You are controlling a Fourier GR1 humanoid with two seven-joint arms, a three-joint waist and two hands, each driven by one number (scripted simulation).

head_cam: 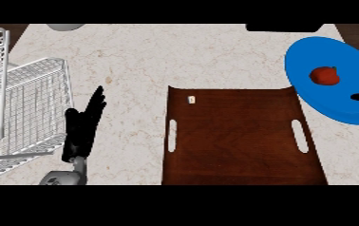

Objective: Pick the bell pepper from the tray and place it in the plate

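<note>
So we're looking down at the bench (pixel 210 54), a pale marble-looking top. Our left hand (pixel 82 125) is sitting at the lower left with its fingers (pixel 97 99) straight and released, pointing up and away from us, gripping nothing.

Just to the right of those fingers, the dark brown wooden tray (pixel 238 139) is lying flat, with a slot handle on each side and a tiny pale tag near its top left corner. Apart from that tag it's looking bare.

Way off to the right of the fingers, past the far side of the tray, the blue plate (pixel 312 66) is sitting at the edge of the view, partly cut off. The red bell pepper (pixel 325 75) is already resting on the plate, well apart from our left hand. There's a small dark tip (pixel 354 97) poking in over the plate just below the pepper; we're guessing nothing about it, too little is showing to say what it is.

Just left of the fingers, a white wire rack (pixel 32 106) is standing on the bench, close beside the hand.
</note>
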